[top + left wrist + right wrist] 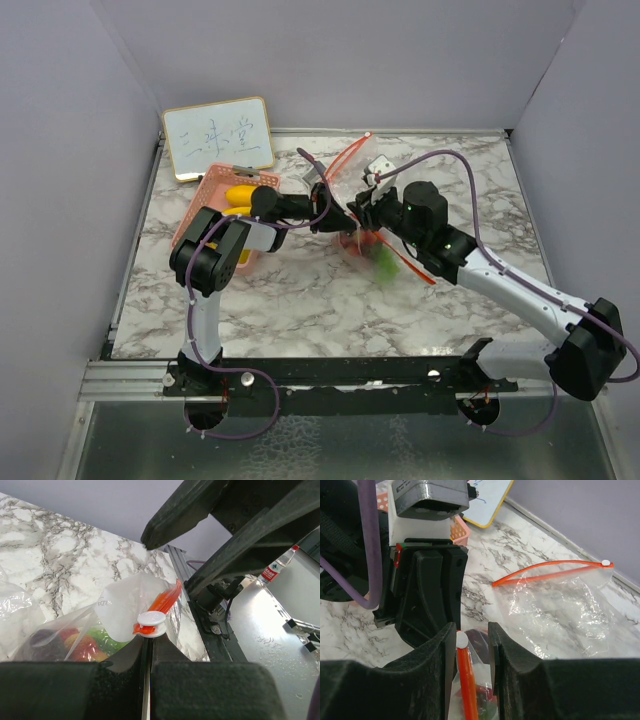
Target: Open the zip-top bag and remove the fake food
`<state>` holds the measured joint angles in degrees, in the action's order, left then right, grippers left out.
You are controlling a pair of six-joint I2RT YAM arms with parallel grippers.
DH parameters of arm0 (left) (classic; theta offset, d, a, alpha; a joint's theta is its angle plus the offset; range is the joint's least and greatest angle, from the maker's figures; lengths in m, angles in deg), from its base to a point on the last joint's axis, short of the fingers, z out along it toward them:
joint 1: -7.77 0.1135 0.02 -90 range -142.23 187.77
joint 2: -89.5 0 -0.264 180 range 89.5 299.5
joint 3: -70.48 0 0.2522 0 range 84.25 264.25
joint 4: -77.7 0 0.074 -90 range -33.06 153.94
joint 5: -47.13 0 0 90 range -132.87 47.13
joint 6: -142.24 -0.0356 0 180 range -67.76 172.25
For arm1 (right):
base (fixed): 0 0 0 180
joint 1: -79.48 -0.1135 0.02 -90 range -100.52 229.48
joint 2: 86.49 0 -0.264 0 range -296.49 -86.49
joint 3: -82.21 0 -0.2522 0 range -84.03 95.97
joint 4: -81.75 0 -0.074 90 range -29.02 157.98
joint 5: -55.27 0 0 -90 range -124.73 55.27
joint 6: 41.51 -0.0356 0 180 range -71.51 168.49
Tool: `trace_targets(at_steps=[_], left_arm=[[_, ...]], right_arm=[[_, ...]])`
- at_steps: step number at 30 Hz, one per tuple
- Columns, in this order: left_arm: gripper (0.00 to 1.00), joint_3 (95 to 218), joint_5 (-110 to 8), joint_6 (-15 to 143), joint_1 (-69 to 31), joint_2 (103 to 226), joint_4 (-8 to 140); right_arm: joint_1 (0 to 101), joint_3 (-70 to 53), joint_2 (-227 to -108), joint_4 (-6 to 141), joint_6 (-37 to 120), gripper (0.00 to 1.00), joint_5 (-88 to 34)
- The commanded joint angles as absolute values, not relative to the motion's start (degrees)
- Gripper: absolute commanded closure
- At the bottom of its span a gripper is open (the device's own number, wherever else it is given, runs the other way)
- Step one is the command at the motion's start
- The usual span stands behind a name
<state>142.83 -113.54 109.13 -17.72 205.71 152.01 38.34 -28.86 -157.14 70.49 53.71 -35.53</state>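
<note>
The zip-top bag [385,262] hangs between both grippers over the middle of the table, with fake food [372,252] in red, green and dark colours inside. In the left wrist view my left gripper [150,641] is shut on the bag's top edge, just below the white slider [151,621] on the orange zip. More fake food [82,646] shows through the plastic. My right gripper [472,632] stands open around the orange zip strip [468,680]; the slider [462,640] lies against its left finger, unclamped. In the top view the two grippers [338,213] [362,213] almost touch.
A second, empty zip bag [560,602] lies flat behind, its orange zip partly open. A pink basket [200,215] with a yellow banana [240,195] sits at the left, partly under my left arm. A small whiteboard [218,137] leans at the back left wall.
</note>
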Motion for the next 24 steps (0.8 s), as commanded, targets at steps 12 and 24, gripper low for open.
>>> trace_targets(at_steps=[12, 24], left_arm=[[1.0, 142.94, -115.47, 109.7, -17.38, 204.38, 165.36], [1.0, 142.46, -115.88, 109.93, -16.84, 202.87, 165.36]], right_arm=[[38.35, -30.54, -161.89, 70.54, 52.75, 0.7, -33.02], [38.35, -28.53, -164.08, 66.6, 55.25, 0.77, -42.35]])
